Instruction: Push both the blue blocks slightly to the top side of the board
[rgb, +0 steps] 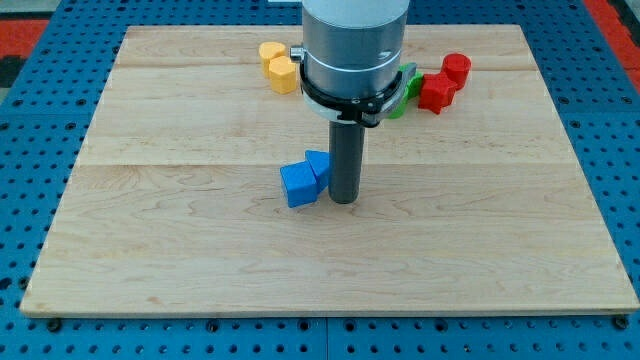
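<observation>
Two blue blocks sit together near the middle of the wooden board (150, 250). The nearer one is a blue cube-like block (298, 185); the other blue block (319, 165) sits just above and right of it, touching it, partly hidden by the rod. My tip (343, 201) rests on the board right beside them, on their right side, touching or almost touching the blue blocks. The arm's grey body hangs over the board's upper middle.
Two yellow blocks (279, 66) lie near the top edge, left of the arm. A red star-like block (436, 92) and a red cylinder (456, 68) lie at the top right. A green block (405, 92) shows partly behind the arm.
</observation>
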